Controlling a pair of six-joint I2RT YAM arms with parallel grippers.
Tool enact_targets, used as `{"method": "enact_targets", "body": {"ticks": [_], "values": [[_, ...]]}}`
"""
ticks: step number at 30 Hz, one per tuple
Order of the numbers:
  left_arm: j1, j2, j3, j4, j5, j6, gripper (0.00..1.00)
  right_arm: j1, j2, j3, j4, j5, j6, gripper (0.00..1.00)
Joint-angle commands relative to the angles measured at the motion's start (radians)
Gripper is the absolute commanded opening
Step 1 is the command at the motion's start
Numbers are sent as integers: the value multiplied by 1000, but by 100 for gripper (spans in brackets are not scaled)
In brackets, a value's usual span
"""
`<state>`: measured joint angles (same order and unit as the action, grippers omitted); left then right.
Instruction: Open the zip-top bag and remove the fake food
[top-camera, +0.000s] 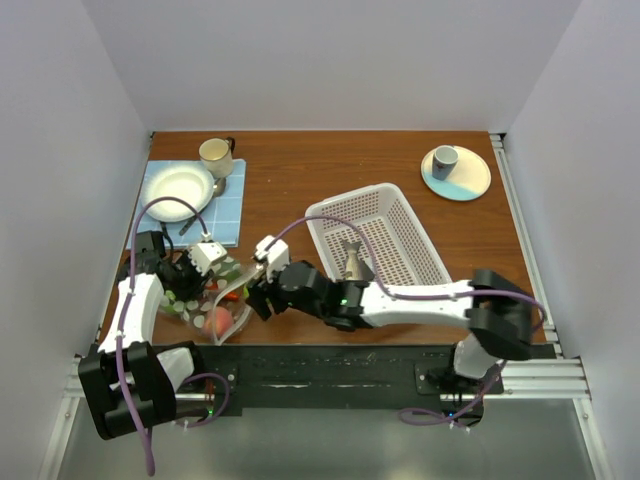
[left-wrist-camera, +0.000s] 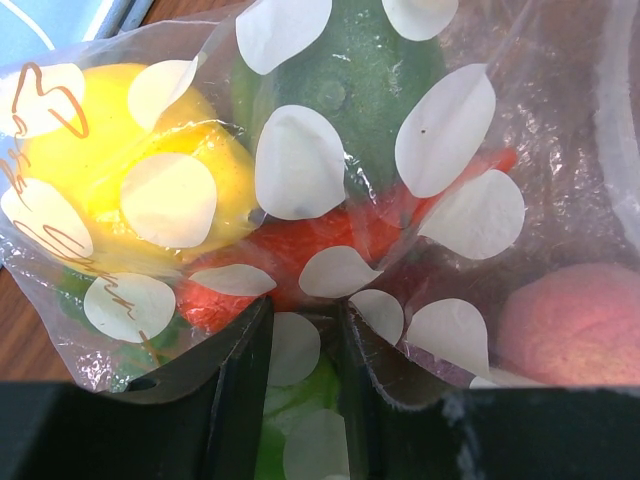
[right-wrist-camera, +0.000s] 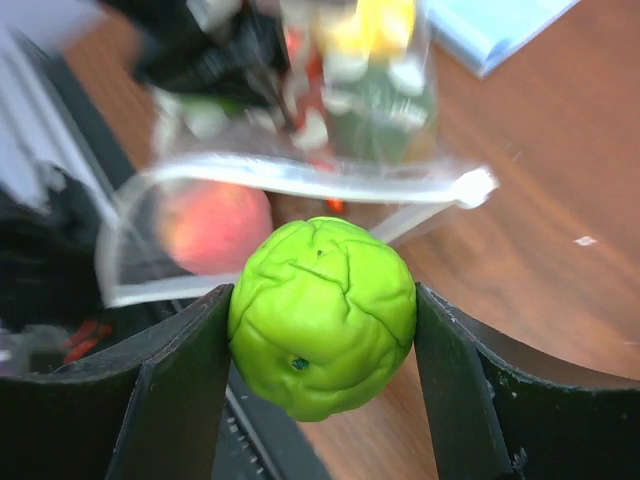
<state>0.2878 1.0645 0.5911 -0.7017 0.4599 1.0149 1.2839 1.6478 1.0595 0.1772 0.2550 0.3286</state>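
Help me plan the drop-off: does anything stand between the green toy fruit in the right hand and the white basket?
Nothing visible does. The right hand grips the green toy fruit outside the open zip-top bag; only bare table lies between it and the white basket, where a toy fish already sits.

— What's at front-left?
— The left hand (top-camera: 198, 282) and right hand (top-camera: 250, 295) meet at the zip-top bag (top-camera: 208, 302) on the table (top-camera: 300, 170). Pink fake food (top-camera: 222, 319) shows through it.
— The white basket (top-camera: 355, 194)?
— Mid-table, apart from the bag, a grey fish piece (top-camera: 352, 262) inside.
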Motion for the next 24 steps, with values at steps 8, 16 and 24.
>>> {"method": "enact_targets", "body": {"ticks": [8,16,24], "values": [[8,-9,0,4,20,16,37,-177,-318,-191,-248,397,13,61],[7,-18,3,-2,22,16,37,-261,-307,-211,-242,466,33,57],[8,-24,1,-7,17,17,37,-270,-212,-131,-294,461,99,99]]}}
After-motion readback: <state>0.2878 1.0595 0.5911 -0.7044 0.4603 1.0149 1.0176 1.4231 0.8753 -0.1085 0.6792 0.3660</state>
